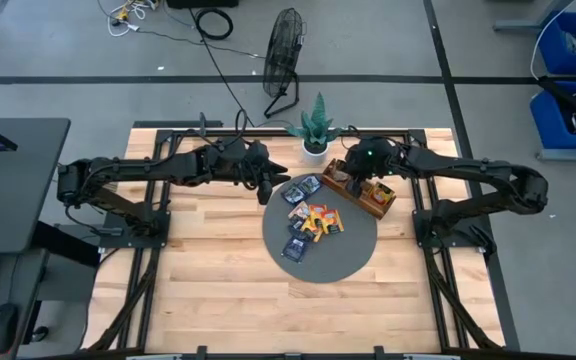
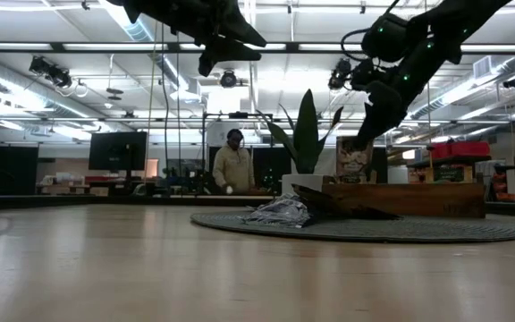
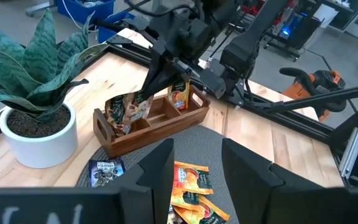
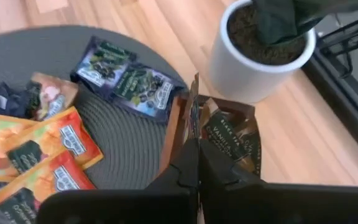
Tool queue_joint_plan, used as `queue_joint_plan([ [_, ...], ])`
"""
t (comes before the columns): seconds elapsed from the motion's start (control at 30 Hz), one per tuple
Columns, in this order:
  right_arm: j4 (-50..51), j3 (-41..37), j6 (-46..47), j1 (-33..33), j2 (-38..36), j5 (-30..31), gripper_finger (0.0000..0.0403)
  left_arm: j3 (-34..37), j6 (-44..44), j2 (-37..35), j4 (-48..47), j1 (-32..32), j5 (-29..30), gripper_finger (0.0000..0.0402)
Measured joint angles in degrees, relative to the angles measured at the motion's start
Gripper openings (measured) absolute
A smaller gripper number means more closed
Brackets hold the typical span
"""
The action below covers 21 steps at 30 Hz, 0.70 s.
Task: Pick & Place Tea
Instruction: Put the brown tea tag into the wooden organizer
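Wooden tray (image 3: 151, 121) sits directly beneath the right gripper (image 4: 196, 163), whose fingers are pressed together over a brown sachet (image 4: 229, 140) standing inside. Loose tea sachets (image 1: 311, 221) lie on the grey mat (image 1: 343, 262) beside it. The left gripper (image 3: 196, 167) hovers over them, fingers apart, holding nothing.

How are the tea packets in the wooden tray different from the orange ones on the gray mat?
The packets in the wooden tray are mostly brown sachets standing upright in its compartments, one pinched by the shut right tool. The orange sachets lie flat and loose on the gray mat, untouched. Both are small square tea packets.
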<state>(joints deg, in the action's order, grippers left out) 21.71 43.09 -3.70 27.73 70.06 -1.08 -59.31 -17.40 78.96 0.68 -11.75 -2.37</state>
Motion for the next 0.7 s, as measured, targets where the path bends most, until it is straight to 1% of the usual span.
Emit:
queue_joint_plan([
  [0.13, -0.5, 0.0, -1.3, 0.4, 3.1, 0.2, 0.0, 0.0, 0.0, 0.0, 0.0, 0.0, 0.0, 0.0138],
  [0.33, -3.3, 0.0, -1.5, 0.4, 6.4, 3.1, 0.0, 0.0, -0.3, 0.0, 0.0, 0.0, 0.0, 0.0138],
  [0.47, -3.6, 0.0, -1.4, 0.4, 7.6, 4.5, 0.0, 0.0, -0.4, 0.0, 0.0, 0.0, 0.0, 0.0138],
  [0.7, -3.6, 0.0, -1.4, 0.4, 8.4, 4.7, 0.0001, 0.0, -0.4, 0.0, 0.0, 0.0, 0.6, 0.0138],
])
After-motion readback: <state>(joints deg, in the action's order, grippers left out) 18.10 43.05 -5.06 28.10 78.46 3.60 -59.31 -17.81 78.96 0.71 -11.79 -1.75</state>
